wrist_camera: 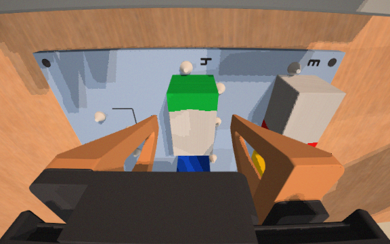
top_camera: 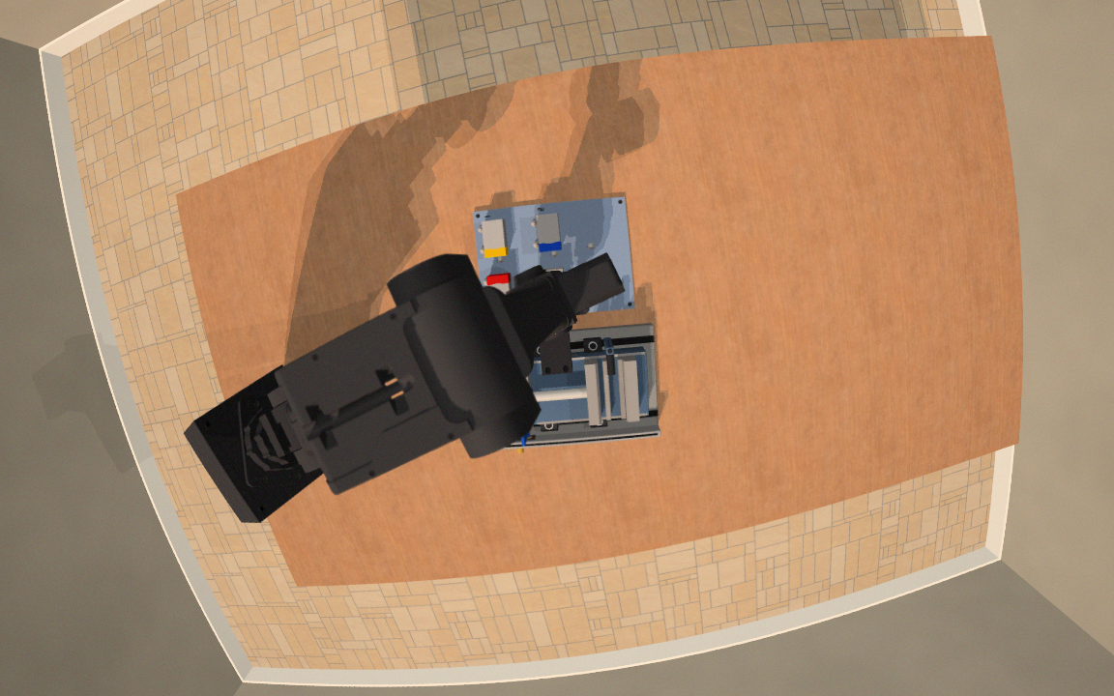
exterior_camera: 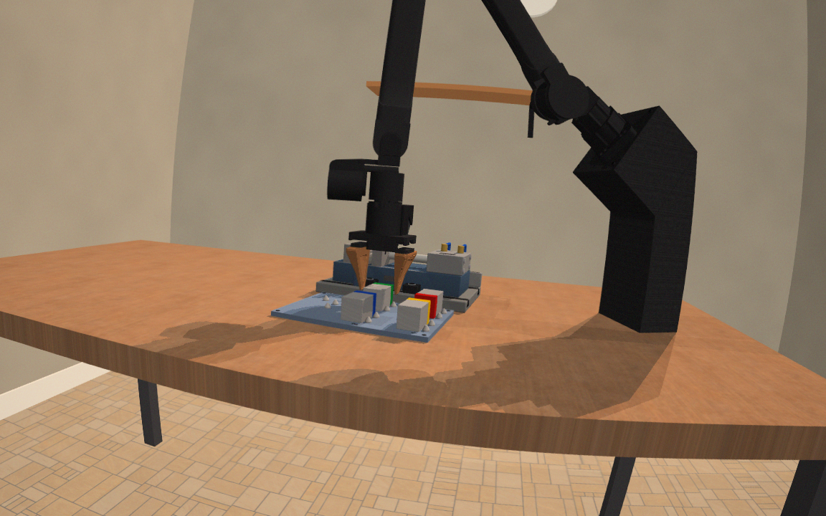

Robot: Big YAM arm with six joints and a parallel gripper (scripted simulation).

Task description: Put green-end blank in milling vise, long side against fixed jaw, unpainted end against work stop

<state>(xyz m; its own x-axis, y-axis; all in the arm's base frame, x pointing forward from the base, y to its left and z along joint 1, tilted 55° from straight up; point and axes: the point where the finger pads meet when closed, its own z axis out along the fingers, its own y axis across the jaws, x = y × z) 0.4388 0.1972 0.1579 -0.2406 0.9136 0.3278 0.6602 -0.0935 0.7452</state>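
The blank with the green end (wrist_camera: 192,130) (exterior_camera: 385,294) lies on the blue-grey plate (wrist_camera: 114,78) (exterior_camera: 300,314) (top_camera: 600,223), its green end pointing away from the wrist camera. My gripper (wrist_camera: 194,121) (exterior_camera: 379,288) is open and hangs straight over this blank. One orange finger stands on each long side, with gaps showing on both sides. In the top view the arm hides the blank and the fingers. The milling vise (top_camera: 626,381) (exterior_camera: 451,272) stands just behind the plate, with nothing showing between its jaws.
Three other blanks lie on the plate: blue end (top_camera: 548,232) (exterior_camera: 358,307) (wrist_camera: 193,163), yellow end (top_camera: 492,238) (exterior_camera: 413,314), red end (top_camera: 499,278) (exterior_camera: 430,300) (wrist_camera: 303,105). White pegs stand around them. The black arm base (exterior_camera: 644,224) stands at the right.
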